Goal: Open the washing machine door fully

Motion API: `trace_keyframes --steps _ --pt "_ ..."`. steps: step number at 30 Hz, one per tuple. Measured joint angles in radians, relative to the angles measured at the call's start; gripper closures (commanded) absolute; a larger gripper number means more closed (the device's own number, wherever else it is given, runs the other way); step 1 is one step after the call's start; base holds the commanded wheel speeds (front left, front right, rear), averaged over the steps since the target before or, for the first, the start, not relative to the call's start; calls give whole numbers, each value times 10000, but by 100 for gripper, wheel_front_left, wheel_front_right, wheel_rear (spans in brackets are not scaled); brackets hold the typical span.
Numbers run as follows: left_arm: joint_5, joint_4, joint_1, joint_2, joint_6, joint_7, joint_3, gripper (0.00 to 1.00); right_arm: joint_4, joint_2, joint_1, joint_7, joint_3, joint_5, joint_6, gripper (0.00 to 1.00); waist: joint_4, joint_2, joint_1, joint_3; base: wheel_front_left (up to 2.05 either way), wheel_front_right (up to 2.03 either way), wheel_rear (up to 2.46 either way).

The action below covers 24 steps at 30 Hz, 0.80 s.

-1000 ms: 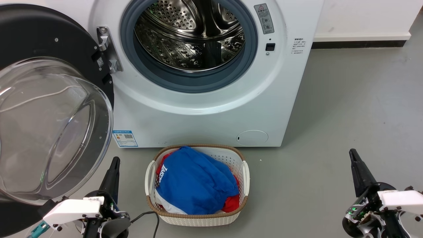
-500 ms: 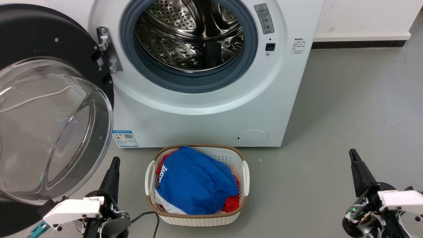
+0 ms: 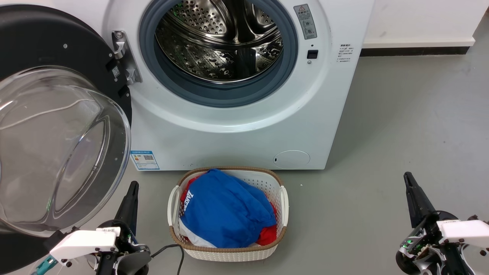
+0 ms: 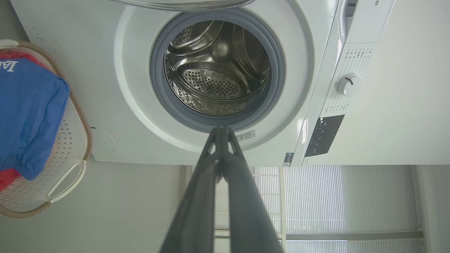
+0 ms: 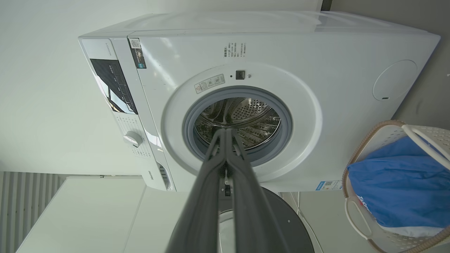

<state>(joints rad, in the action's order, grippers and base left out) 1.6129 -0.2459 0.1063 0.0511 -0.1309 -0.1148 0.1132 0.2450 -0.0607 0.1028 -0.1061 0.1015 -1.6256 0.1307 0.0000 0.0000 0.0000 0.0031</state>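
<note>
Right, starting at the far left: the washing machine door is swung wide on its hinge, up and to the left of the left claw. Its glass bowl bulges toward the camera, the black rim behind it. The bowl's lower edge overlaps the left arm's white casing in the head view, and whether they touch is hard to say. The left claw itself is pressed closed and empty; its wrist view has the two dark fingers meeting at the tip, aimed at the drum.

Just right of that claw sits the laundry basket on the floor, heaped with a blue garment and red cloth peeking out beneath it. Beyond the left claw's fingertips stands the washing machine, its drum mouth uncovered inside the grey seal. A blue label sits low on the machine's front nearest the left claw, and a round hatch lies further right.

Over to the right claw: well right of the basket, above bare floor, clear of the machine. It is closed too, holding nothing, fingers together in its wrist view and lined up with the drum opening, with the black door beyond them near the bottom edge.
</note>
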Motion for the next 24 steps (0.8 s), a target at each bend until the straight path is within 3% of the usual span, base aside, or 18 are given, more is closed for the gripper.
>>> trace_keyframes --steps 24 --pt "2 0 1 0 0 0 0 100 2 21 2 -15 40 48 0 100 0 0 0 0 0 0 0"
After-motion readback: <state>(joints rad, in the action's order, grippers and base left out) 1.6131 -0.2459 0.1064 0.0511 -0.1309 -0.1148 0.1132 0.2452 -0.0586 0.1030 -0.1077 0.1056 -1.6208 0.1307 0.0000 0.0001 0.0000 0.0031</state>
